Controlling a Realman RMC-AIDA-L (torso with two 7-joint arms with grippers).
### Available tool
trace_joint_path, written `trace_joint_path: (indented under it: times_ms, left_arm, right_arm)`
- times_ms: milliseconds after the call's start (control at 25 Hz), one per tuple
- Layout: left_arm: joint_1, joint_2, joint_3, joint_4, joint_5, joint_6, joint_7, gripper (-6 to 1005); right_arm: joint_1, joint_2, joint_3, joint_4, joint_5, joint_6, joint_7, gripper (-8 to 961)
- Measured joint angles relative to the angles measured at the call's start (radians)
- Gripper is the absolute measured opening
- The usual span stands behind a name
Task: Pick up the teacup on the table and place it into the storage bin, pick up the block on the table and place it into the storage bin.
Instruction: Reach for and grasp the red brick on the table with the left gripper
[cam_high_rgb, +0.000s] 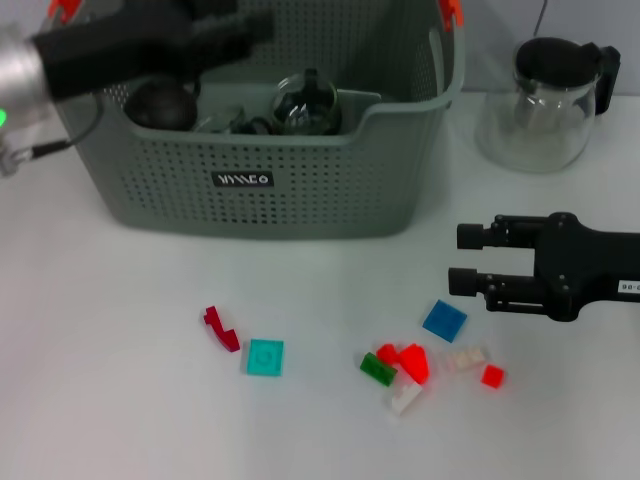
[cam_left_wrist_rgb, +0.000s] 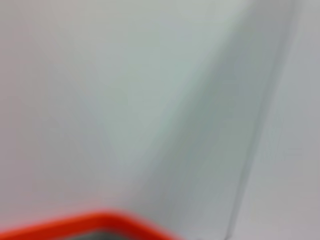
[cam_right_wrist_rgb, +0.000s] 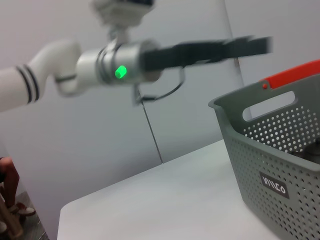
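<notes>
1. Left hand (cam_high_rgb: 250, 30) above the storage bin (cam_high_rgb: 300, 190); can't tell its grip.
2. Right hand (cam_high_rgb: 462, 260) parted, empty, near blue block (cam_high_rgb: 444, 320).
3. Teacup (cam_high_rgb: 305, 105) inside bin; blocks scattered on the surface (cam_high_rgb: 100, 400).

It is looking like a robot test lab rather than a home; a plain white table (cam_high_rgb: 110, 400) is filling the head view, with bare pale walls (cam_right_wrist_rgb: 190, 115) rising behind it; a white robot arm (cam_right_wrist_rgb: 60, 70) with a glowing green light is reaching across the upper left of the right wrist view; small plastic blocks (cam_high_rgb: 420, 355), a grey basket (cam_high_rgb: 300, 190) and a glass jug (cam_high_rgb: 545, 105) are sitting out like staged props.
</notes>
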Motion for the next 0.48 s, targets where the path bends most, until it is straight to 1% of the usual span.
trace_joint_path:
  times_ms: [40,120,160,200,240,360,480]
  left_arm:
    - [0.019,-0.002,-0.028,-0.02,-0.02,0.045,0.049,647]
    - [0.053,-0.003,-0.099,-0.08,-0.016,0.178,0.174,645]
    - [0.065,-0.003,-0.124,-0.102,-0.008,0.223,0.222,645]
    - [0.065,-0.003,-0.124,-0.102,-0.008,0.223,0.222,645]
    - [0.115,-0.013,-0.178,-0.145,0.033,0.325,0.374,645]
    - [0.181,-0.027,-0.196,-0.163,0.093,0.353,0.495,645]
    - [0.214,-0.029,-0.217,-0.205,0.18,0.35,0.565,645]
  right_arm:
    - [0.0,0.0,0.0,0.0,0.0,0.0,0.0,675]
    - [0.0,0.0,0.0,0.0,0.0,0.001,0.0,675]
    - [0.0,0.0,0.0,0.0,0.0,0.001,0.0,675]
    - [0.0,0.0,0.0,0.0,0.0,0.001,0.0,675]
    - [0.0,0.0,0.0,0.0,0.0,0.002,0.001,675]
    - [0.0,0.0,0.0,-0.001,0.0,0.002,0.003,674]
    - [0.0,0.0,0.0,-0.001,0.0,0.002,0.003,674]
